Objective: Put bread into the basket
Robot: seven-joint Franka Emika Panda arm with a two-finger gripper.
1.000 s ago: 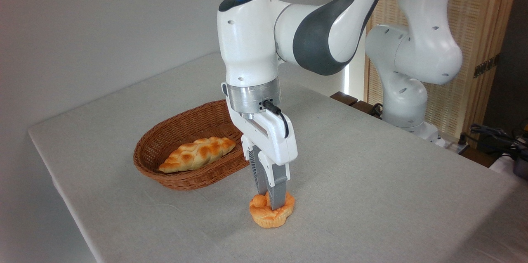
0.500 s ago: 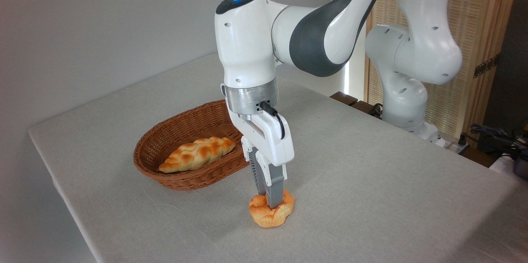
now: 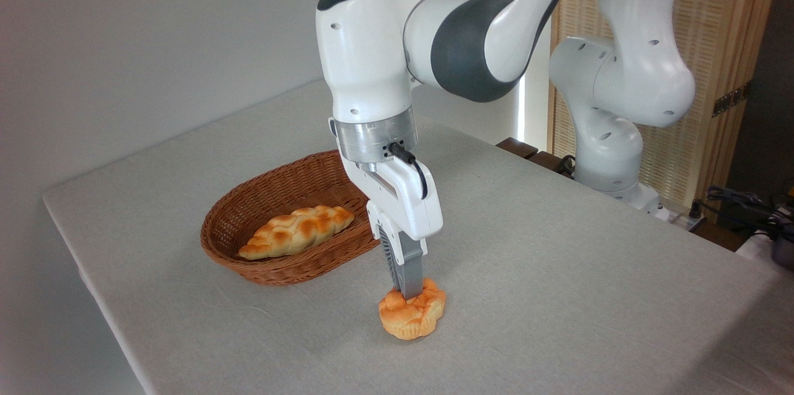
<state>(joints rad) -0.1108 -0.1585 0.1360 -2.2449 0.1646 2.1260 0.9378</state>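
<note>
— Orange-topped and cracked, that bun (image 3: 412,316) is the one to go in? Where is it, relative to the basket (image 3: 267,261)?

— Yes. It sits outside the basket, off its near right end, close by but not touching, down by the tablecloth (image 3: 558,296). Whether it rests on the cloth or hangs just clear of it I cannot tell; only a thin shadow lies under it.

— And the gripper (image 3: 406,294)?

— It points straight down with its grey fingers (image 3: 409,277) pressed into the top of the bun, closed on it as far as this view shows. The far finger is mostly hidden behind the near one.

— So how much is done?

— The grasp, I would judge. The basket already holds a long braided loaf (image 3: 296,231), lying along its middle, but that is not the piece wanted. The bun has yet to get in.

— What remains?

— Raise it above the basket's rim, carry it left and back over the weave, and let go. The right end of the basket, beside the loaf, looks like the free spot.
</note>
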